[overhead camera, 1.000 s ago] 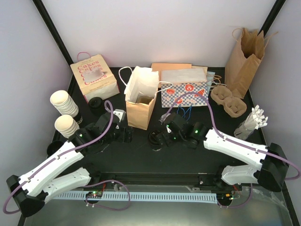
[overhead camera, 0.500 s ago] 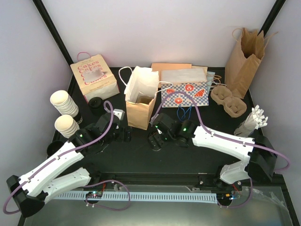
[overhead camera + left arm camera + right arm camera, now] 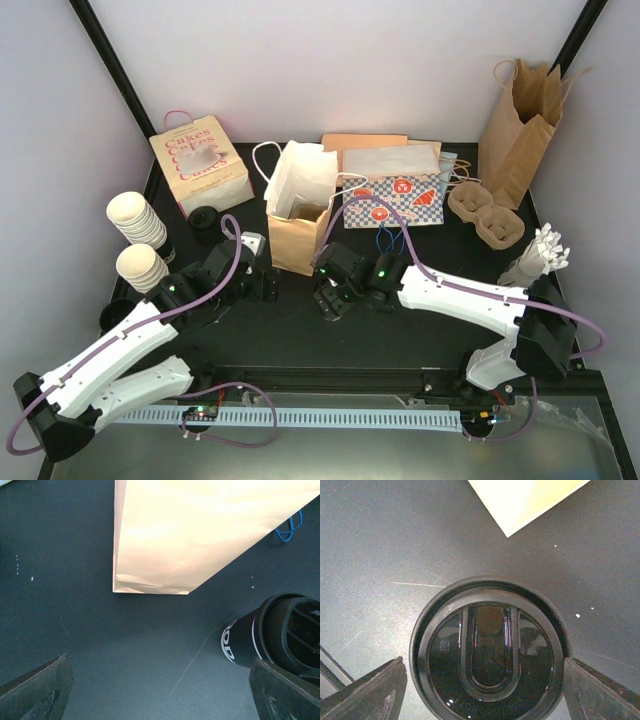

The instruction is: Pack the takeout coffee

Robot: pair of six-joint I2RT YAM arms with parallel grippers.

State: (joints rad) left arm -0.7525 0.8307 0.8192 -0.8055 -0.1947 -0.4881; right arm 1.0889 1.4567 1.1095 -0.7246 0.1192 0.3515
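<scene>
Black takeout coffee [image 3: 241,641], white-lettered side, right end effector [image 3: 483,667] apart astride lid [image 3: 489,630], left end effector [image 3: 159,666] apart

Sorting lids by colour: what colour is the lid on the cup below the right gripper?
The lid is glossy black, clearest in the right wrist view.
</scene>
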